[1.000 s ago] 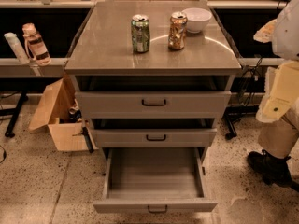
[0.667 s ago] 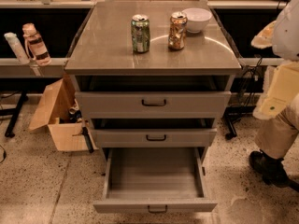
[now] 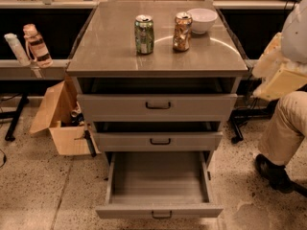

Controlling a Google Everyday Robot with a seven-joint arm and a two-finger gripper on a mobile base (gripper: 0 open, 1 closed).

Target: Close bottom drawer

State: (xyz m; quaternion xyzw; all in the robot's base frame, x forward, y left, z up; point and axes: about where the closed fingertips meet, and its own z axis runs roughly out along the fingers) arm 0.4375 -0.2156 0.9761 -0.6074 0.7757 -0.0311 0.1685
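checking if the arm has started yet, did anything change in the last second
The right gripper shifted and is closing. The bottom drawer is still pulled out, the green can, orange can and bowl sit where they were on the cabinet top, and the gripper is at the right edge of the view.
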